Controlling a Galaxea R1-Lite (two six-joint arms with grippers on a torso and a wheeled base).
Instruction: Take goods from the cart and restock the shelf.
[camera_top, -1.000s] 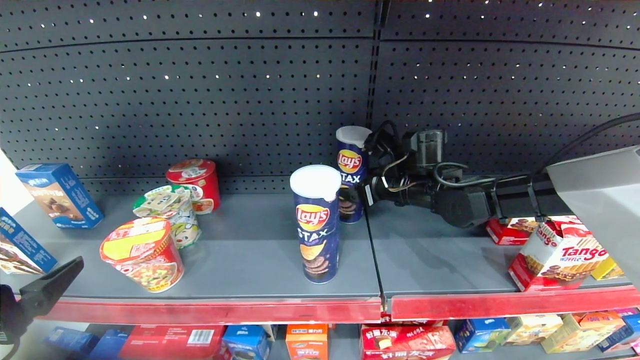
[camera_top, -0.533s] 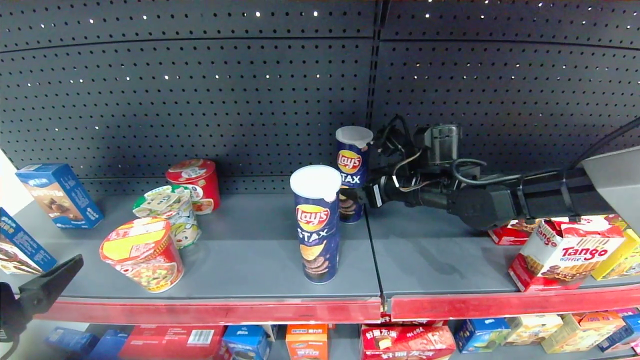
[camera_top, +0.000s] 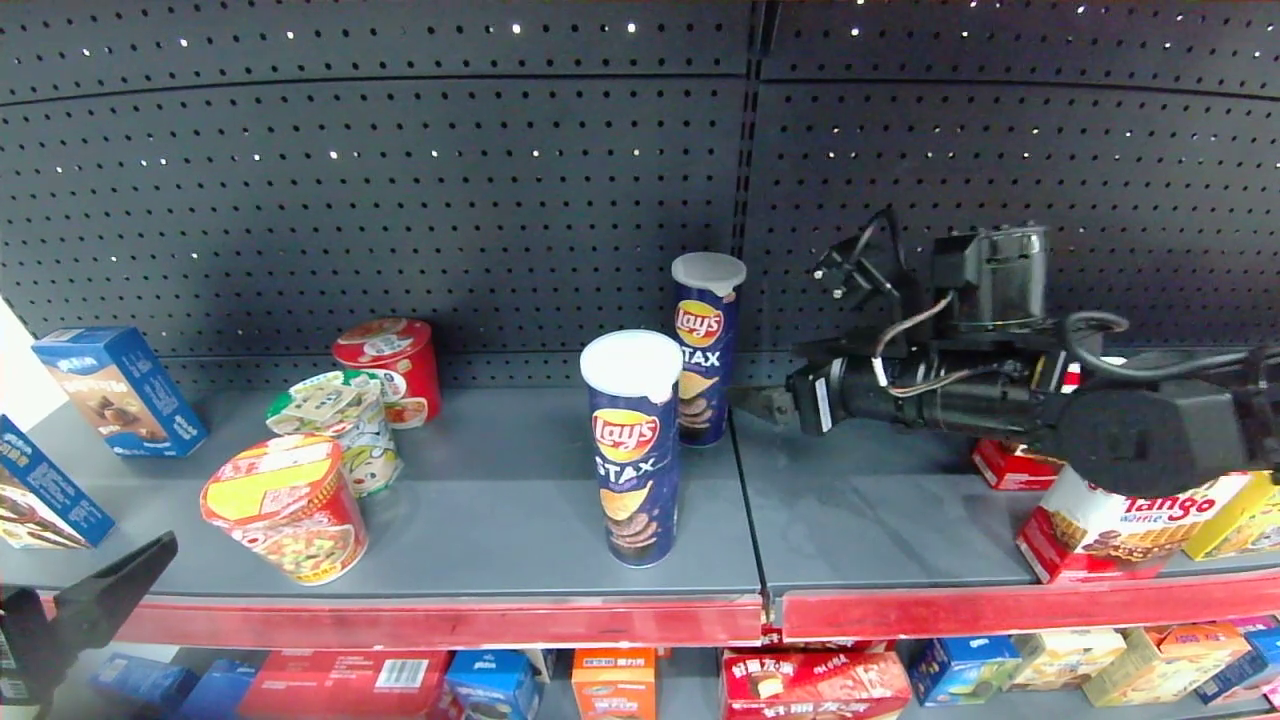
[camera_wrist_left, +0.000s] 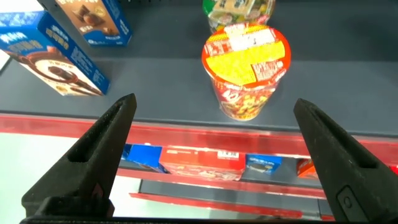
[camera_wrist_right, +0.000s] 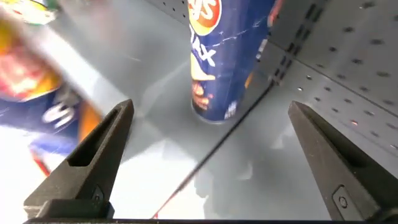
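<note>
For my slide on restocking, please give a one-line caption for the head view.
Open right gripper beside the rear tall dark-blue chip can, which stands upright on the grey metal shelf.

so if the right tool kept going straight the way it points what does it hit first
Most likely the rear chips can: the right tool, open, points at its lower half from a little way off, and the right wrist view shows that can straight ahead of it. Depth is unclear.

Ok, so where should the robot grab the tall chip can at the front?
Probably around the middle of the front chip can, coming in from the front of the shelf. It stands upright and round, with the back can close behind.
</note>
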